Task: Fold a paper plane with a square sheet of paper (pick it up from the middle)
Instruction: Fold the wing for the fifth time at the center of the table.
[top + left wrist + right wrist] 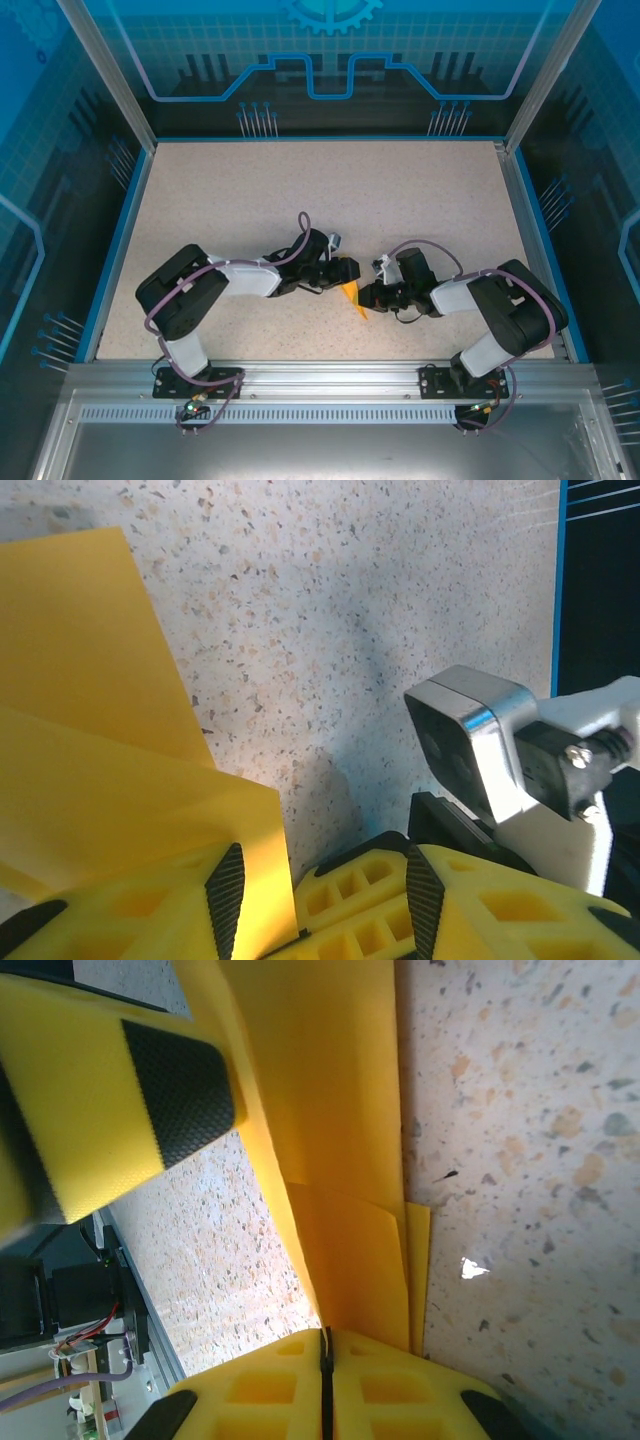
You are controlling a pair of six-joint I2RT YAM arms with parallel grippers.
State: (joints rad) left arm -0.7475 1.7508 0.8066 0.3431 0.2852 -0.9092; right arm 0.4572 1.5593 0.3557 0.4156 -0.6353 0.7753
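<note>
Right gripper (pixel 325 1348): fingers clenched flat together on the lower edge of the square sheet of paper (pixel 330 1110), judged to be pinning the layers so the fold cannot spring apart. Left gripper (pixel 320 900): fingers standing apart and released, the paper lying against one side only, apparently placed to steady or press the flap rather than carry it. The sheet sits between the two grippers toward the near middle of the bench (pixel 300 190), orange-yellow, already folded into overlapped layers with stepped edges and a straight crease, raised partly on edge rather than flat.
</note>
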